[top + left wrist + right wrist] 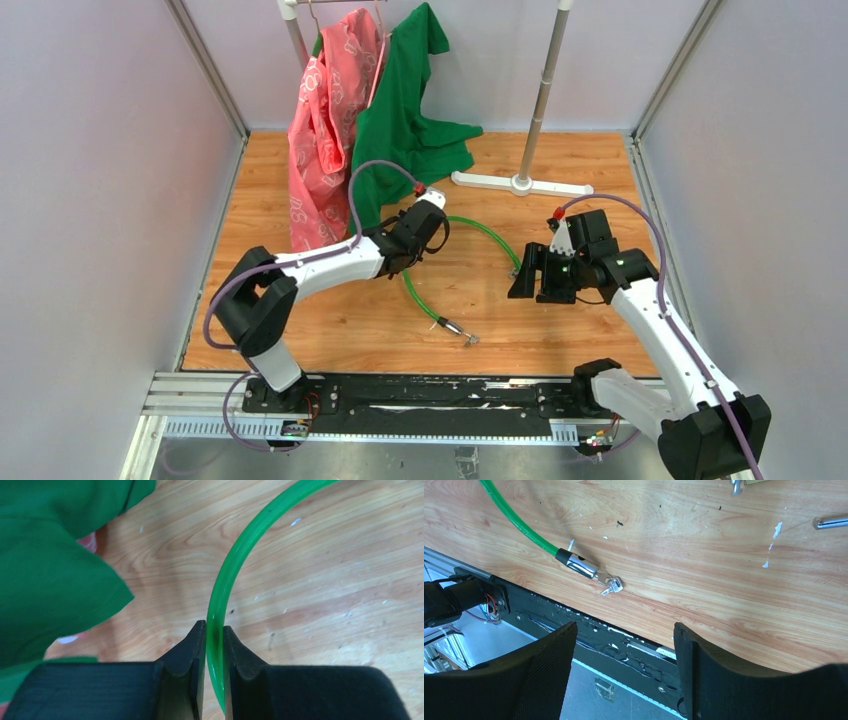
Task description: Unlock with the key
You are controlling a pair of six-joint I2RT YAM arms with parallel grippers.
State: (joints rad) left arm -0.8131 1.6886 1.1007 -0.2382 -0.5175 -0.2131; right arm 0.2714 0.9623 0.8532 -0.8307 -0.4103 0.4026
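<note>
The left gripper (214, 630) was clamped on the green cable (240, 545). The right gripper (624, 630) hung wide open, empty, over the bench (724, 555); the key (613, 585) lay at the cable's metal end.

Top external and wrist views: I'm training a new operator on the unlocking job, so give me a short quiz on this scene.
1. True or false: the left tool is shut on the green cable.
2. The right tool is: A) open, holding nothing; B) shut on the cable; C) shut on a garment.
3. In a few words: where is the key?

Key
1. True: its fingers pinch the cable from both sides.
2. A.
3. At the cable's metal end, untouched by either tool.
</note>
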